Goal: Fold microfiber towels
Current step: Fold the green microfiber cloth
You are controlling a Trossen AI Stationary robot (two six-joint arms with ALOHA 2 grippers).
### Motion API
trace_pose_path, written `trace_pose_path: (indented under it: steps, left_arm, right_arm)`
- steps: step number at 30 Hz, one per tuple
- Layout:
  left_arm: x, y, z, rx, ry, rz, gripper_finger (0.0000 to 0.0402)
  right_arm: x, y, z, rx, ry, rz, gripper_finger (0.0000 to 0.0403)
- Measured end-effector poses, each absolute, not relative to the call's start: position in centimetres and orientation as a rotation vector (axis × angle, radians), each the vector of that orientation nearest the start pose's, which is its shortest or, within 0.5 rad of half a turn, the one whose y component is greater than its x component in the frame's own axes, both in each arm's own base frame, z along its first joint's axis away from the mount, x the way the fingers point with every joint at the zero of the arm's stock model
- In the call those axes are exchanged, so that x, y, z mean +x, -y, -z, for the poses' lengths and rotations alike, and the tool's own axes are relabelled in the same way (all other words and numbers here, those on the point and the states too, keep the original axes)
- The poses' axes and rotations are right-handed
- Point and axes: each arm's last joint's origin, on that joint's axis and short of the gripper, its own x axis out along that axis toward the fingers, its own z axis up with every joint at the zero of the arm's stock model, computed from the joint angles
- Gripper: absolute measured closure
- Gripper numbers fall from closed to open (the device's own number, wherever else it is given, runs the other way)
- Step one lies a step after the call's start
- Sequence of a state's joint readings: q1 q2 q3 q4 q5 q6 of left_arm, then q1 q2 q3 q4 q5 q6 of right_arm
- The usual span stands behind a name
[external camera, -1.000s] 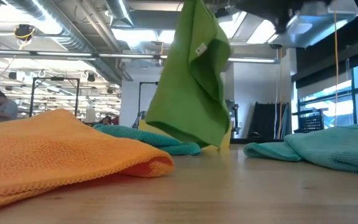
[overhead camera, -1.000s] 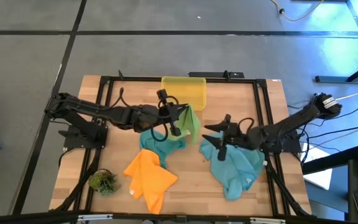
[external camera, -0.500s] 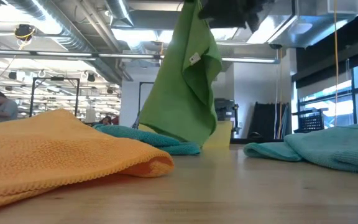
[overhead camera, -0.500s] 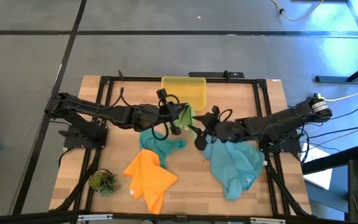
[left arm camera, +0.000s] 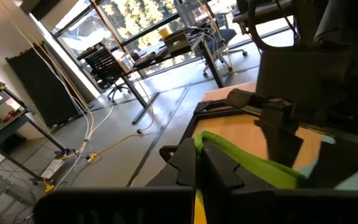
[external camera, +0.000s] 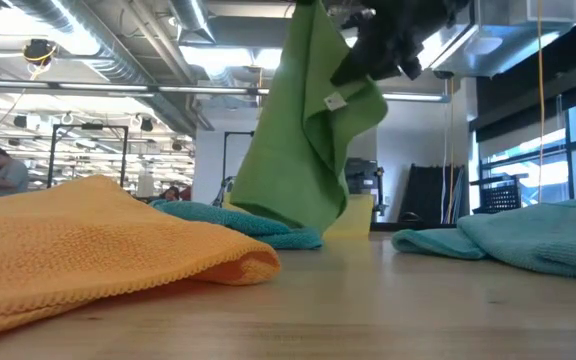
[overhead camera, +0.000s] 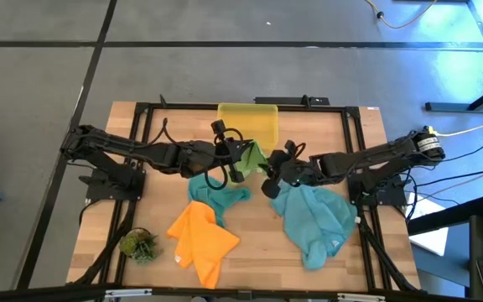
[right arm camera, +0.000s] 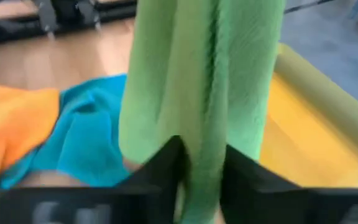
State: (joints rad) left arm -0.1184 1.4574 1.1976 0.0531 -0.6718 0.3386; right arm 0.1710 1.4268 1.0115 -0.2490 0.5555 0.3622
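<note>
Both arms are dark, near-black, built of slim jointed links with loops of black cable arching over their wrists. The right arm (overhead camera: 376, 159) carries a pale round fitting at its far joint. Each gripper has blocky, angular black fingers (right arm camera: 160, 168).

No readable text, brand, number or sign appears in any view. The green towel (external camera: 303, 130) hanging above the table carries a small white sewn-in tag (external camera: 336, 102) on its edge, but any print on the tag is too small to make out.
</note>
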Motion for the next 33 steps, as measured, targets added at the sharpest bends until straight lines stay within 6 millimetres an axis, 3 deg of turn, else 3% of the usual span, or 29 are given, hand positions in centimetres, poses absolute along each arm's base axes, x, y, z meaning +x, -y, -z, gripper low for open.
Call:
trace_pose_path:
  steps: [3,6,16,25,33]
  left_arm:
    - [33.0,2.1,-34.2,0.412,-0.293,-0.513,0.0401]
    - [32.9,2.2,-33.7,0.432,-0.337,-0.501,0.0401]
    - [32.9,1.4,-33.3,0.445,-0.382,-0.462,0.0401]
    - [33.1,-0.7,-34.3,0.478,-0.327,-0.592,0.0401]
    - [30.7,0.0,-36.8,0.500,-0.279,-0.644,0.0402]
  right_arm:
    - [29.6,-3.7,-26.4,0.072,-0.598,0.437,0.0388]
    - [28.4,-3.6,-27.1,0.040,-0.640,0.435,0.0394]
    - [23.7,-2.3,-33.7,-0.011,-0.537,0.458,0.0400]
    - [23.2,-0.5,-37.4,-0.092,-0.564,0.435,0.0401]
    - [23.0,1.1,-38.7,-0.038,-0.614,0.294,0.0402]
